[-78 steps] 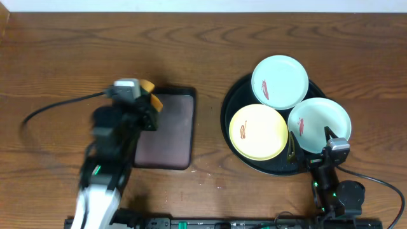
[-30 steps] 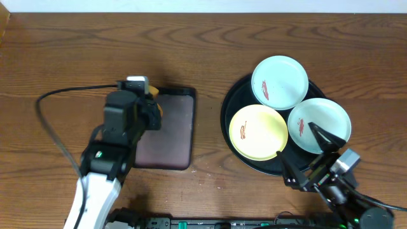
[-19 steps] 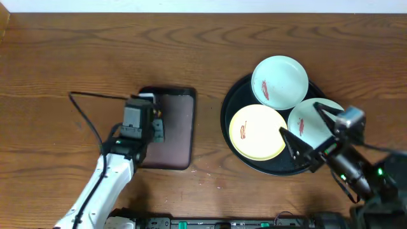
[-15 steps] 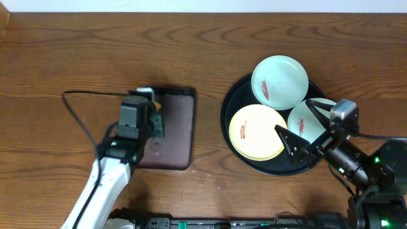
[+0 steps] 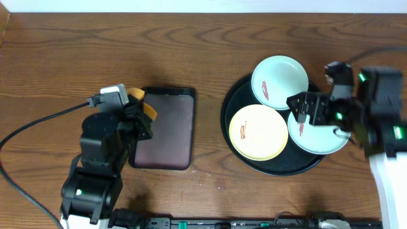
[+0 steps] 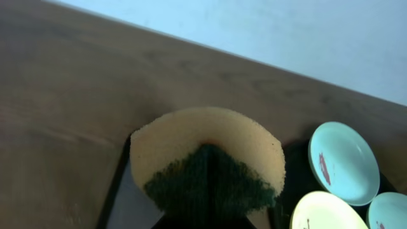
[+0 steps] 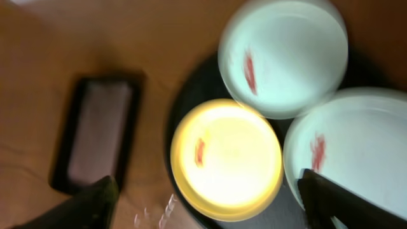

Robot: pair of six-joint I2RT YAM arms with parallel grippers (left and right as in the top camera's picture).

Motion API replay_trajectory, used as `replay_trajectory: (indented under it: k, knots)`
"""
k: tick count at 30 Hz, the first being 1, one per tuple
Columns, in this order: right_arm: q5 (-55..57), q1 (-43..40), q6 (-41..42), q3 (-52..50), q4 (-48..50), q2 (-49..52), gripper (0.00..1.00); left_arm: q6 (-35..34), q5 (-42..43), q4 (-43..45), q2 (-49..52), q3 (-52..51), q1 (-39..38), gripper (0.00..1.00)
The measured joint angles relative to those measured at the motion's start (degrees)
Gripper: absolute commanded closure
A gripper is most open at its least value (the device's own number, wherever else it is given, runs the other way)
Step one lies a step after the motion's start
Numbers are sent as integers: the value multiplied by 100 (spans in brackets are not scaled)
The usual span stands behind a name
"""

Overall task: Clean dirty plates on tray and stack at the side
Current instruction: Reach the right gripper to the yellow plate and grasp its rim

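Brown wooden table [image 5: 191,51] against a pale wall [image 6: 286,25]

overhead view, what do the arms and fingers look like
Both the left arm and the right arm are black with white lower links, small green lights and black cables. A grey block sits at the left wrist. Fingers are dark and tapered.

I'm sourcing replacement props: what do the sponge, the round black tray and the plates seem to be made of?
The sponge looks like soft yellow foam, finely porous, backed by a coarse dark green scouring layer. The round tray is smooth black, likely plastic or lacquered. The plates are smooth pastel with a slight sheen: melamine or glazed ceramic, unclear which.
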Motion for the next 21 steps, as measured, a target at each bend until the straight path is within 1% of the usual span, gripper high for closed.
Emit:
replay_trajectory:
  k: [1, 3, 4, 5, 8, 15, 18, 21]
  knots:
    - [57, 0, -105, 98, -116, 302, 48, -94, 13, -61, 79, 0, 0, 93]
    - [144, 24, -350, 160, -177, 730, 61, -254, 87, -116, 240, 0, 0, 92]
    - [168, 52, -466, 160, -186, 881, 74, -319, 177, -114, 315, 0, 0, 92]
    - [199, 94, -555, 160, -197, 1012, 76, -374, 262, -114, 380, -2, 2, 92]
    - [247, 199, -695, 160, -162, 1294, 76, -450, 570, -116, 590, 0, 0, 92]
    - [817, 431, -804, 170, 201, 2063, 73, -535, 802, -114, 918, 0, 0, 92]
    - [1128, 533, -841, 170, 612, 2767, 71, -535, 811, -111, 994, 0, 0, 92]
    - [1279, 549, -1001, 175, 651, 3399, 71, -535, 813, -131, 1001, 0, 0, 89]
